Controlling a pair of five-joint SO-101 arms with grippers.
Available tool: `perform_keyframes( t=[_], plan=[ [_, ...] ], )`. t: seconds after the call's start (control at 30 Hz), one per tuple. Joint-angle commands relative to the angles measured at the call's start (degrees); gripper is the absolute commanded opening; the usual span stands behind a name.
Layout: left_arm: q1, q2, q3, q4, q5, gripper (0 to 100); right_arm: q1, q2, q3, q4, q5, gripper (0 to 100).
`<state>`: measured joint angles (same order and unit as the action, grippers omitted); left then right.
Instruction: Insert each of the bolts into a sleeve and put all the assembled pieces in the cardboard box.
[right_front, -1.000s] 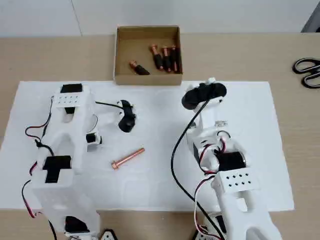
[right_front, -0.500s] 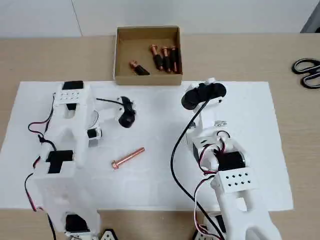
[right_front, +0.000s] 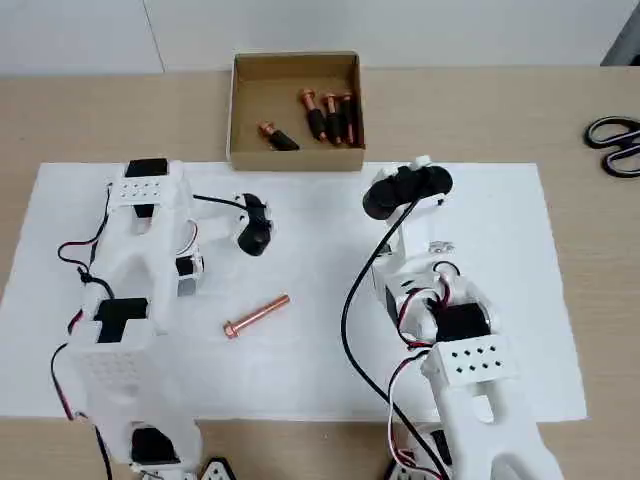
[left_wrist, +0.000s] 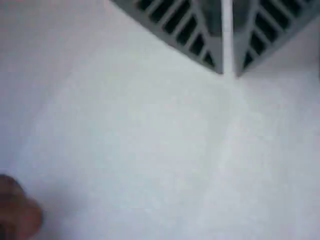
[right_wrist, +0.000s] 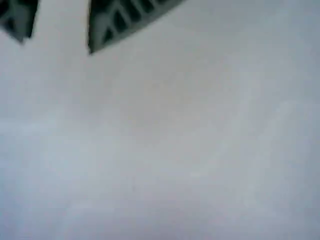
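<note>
Left arm (right_front: 140, 250) edged boxward | bolt (right_front: 256, 315) lies beside it | scissors (right_front: 615, 143) far right

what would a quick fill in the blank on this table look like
1. On the white sheet lies ___ loose bolt.
2. The cardboard box holds ___ sleeved bolts.
3. The scissors lie at the high view's ___ edge.
Missing words: one; four; right.

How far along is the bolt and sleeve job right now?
Done: four sleeved bolts lie in the cardboard box. In hand: nothing, the left gripper shut and the right gripper open. Left: one bare bolt on the white sheet, unsleeved.
</note>
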<state>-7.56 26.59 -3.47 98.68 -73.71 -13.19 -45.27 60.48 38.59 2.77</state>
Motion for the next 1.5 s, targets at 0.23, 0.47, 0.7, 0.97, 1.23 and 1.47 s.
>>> perform_keyframes(
  t=[0.23,0.47,0.7,0.97,1.23,1.47],
  plan=[
    [1.3,-7.1,-1.8,1.8,-0.1,11,-0.1,-1.5,-0.7,-0.9,-0.3,8.0],
    [3.7,-13.6,-2.0,1.8,0.0,11,-0.2,-1.5,-0.7,-1.0,-0.3,8.0],
    [2.5,-15.6,-2.1,-3.9,-0.1,11,-0.1,-1.5,-0.7,-0.9,-0.3,8.0],
    [1.1,-10.3,-2.1,-9.2,-0.3,11,0.0,-1.5,-0.7,-0.7,-0.3,8.0],
    [0.0,-5.6,-2.1,-7.9,-0.3,12,0.0,-1.5,-0.6,-0.7,-0.3,8.0],
    [-2.2,0.8,-2.1,-10.0,-0.3,12,0.0,-1.5,-0.6,-0.7,-0.3,8.0]
  ],
)
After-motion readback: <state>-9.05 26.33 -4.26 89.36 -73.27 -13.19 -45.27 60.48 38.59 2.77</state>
